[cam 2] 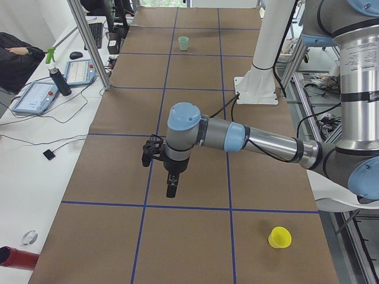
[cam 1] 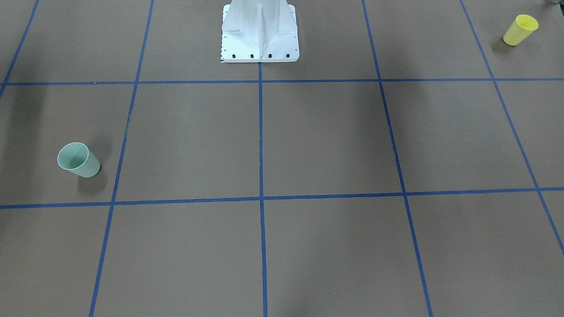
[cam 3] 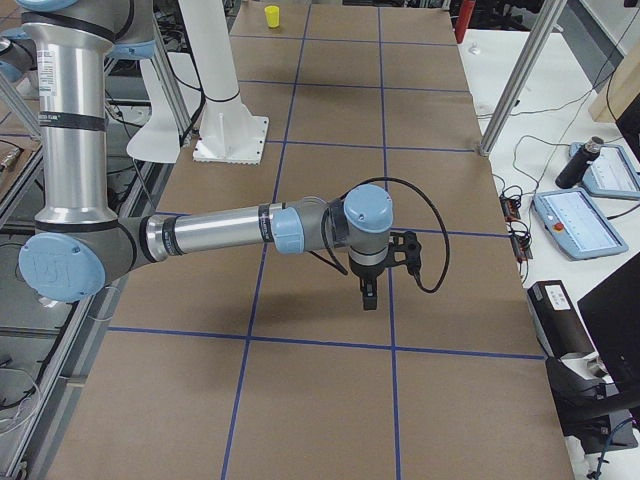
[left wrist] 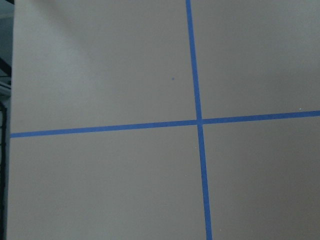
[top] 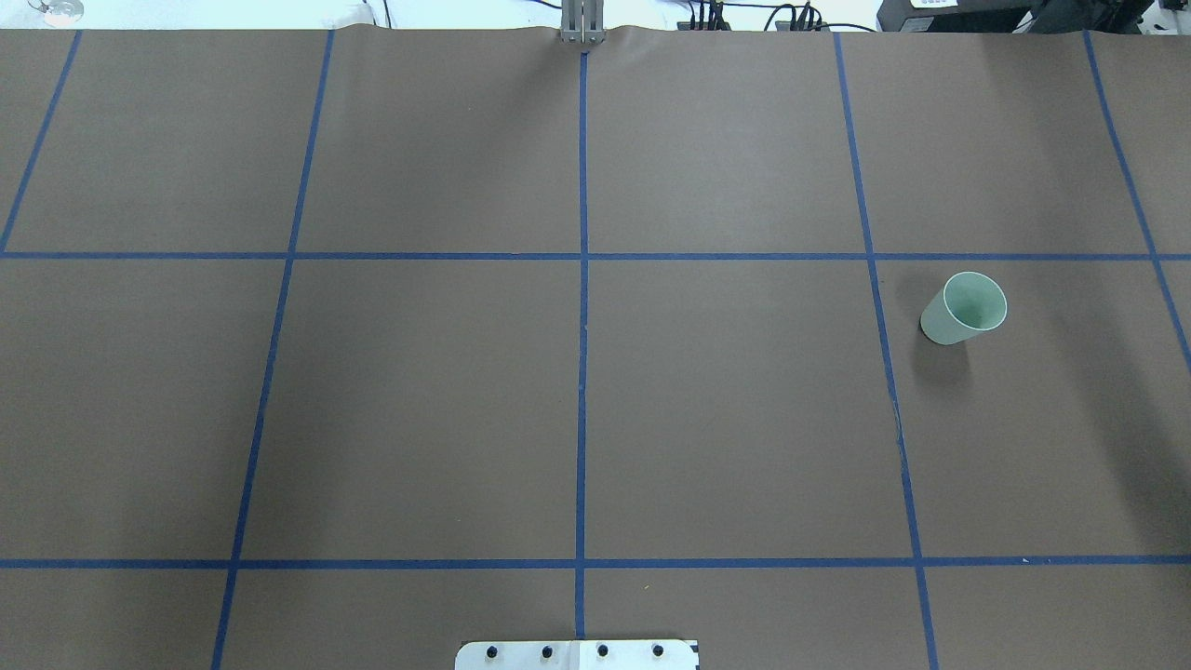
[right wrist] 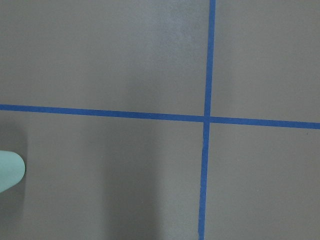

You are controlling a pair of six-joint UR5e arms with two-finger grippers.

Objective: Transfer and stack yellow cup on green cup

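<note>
Green cup point(cam 1: 78, 160), front view: seen upright on the robot's right; yellow cup point(cam 1: 520, 29) is seen upright far on its left, well apart.
Overhead view: only the green cup is caught; neither gripper is shown.
Left side view: left gripper point(cam 2: 172, 184) is hung well apart from the yellow cup; its opening cannot be told.
Right side view: right gripper point(cam 3: 369, 292) is poised pointing downward; its opening cannot be told either.
Left wrist view: only tape point(left wrist: 199, 121) is framed, so the yellow cup could be clipped and toppled on approach.
Right wrist view: green cup's edge is glimpsed; it could be tipped if the stack is lowered off-centre, or the yellow cup dropped at a hand-over.
</note>
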